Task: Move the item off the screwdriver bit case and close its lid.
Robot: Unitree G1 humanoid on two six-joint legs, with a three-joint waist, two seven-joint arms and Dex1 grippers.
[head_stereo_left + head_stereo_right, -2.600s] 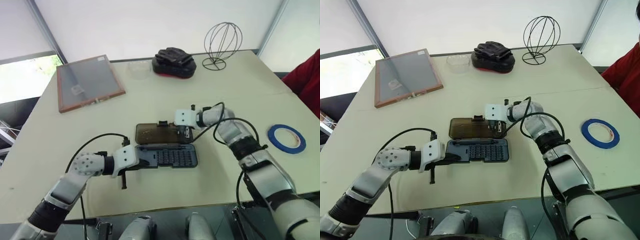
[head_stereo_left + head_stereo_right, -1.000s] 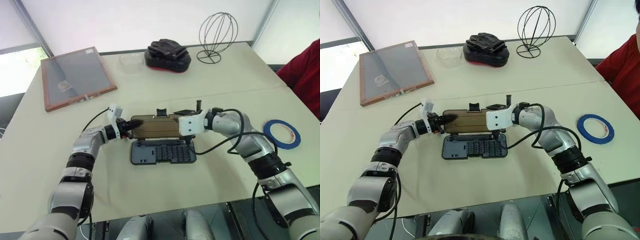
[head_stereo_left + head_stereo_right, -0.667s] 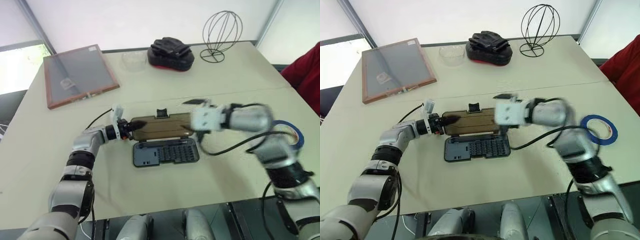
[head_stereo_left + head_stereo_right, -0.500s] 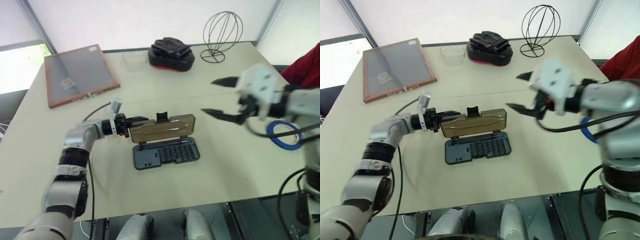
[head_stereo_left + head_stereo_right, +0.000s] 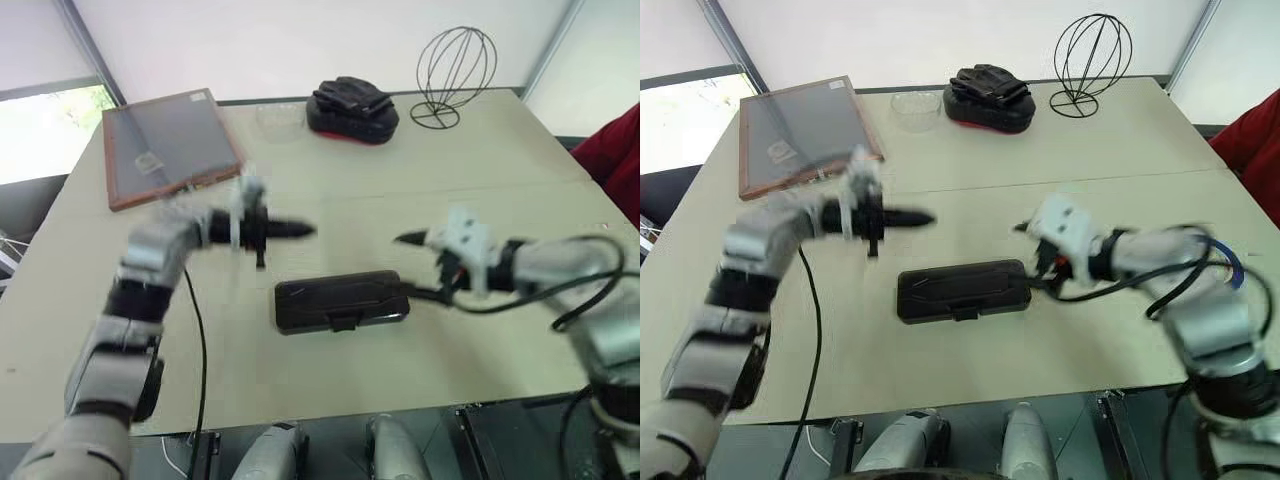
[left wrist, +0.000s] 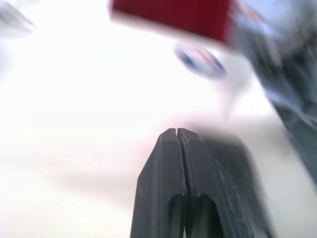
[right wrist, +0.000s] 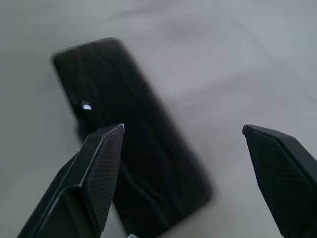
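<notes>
The screwdriver bit case (image 5: 340, 300) lies shut and dark at the table's middle, with its lid (image 5: 962, 283) folded flat over the tray. My left gripper (image 5: 300, 232) hovers above and behind the case's left end. It points toward the right, and its fingers (image 6: 177, 148) are pressed together on nothing. My right gripper (image 5: 415, 265) is open just off the case's right end, and the right wrist view shows the case (image 7: 133, 158) between and beyond its fingers. The item, a blue tape ring (image 6: 200, 55), lies on the table at the far right, mostly behind my right arm (image 5: 1232, 268).
A wood-framed grey panel (image 5: 170, 145) lies at the back left. A clear bowl (image 5: 915, 105), a black pouch with a red base (image 5: 352, 105) and a wire stand (image 5: 455, 70) line the far edge. A person's red sleeve (image 5: 615, 150) is at the right.
The lid has swung from upright down onto the tray, so the case is now shut. My left gripper rose away from it. My right gripper opened, swung away and came back beside the case's right end.
</notes>
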